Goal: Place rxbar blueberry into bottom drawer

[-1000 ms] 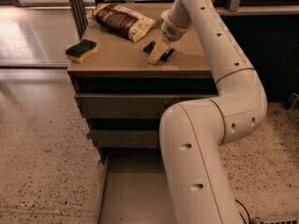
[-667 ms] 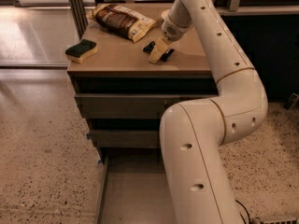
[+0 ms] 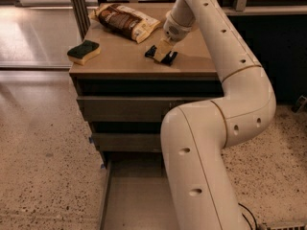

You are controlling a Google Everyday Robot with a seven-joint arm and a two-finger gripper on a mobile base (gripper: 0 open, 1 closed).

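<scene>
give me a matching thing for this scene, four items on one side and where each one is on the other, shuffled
Things:
1. sponge
2. snack bag
3. gripper
4. bottom drawer

Places:
a. pulled open, down near the floor
b. lying at the back of the cabinet top
c. near the front left corner of the cabinet top, as the picture shows it
d. low over the middle of the cabinet top, in front of the bag

Pairs: 1-c, 2-b, 3-d, 4-a
</scene>
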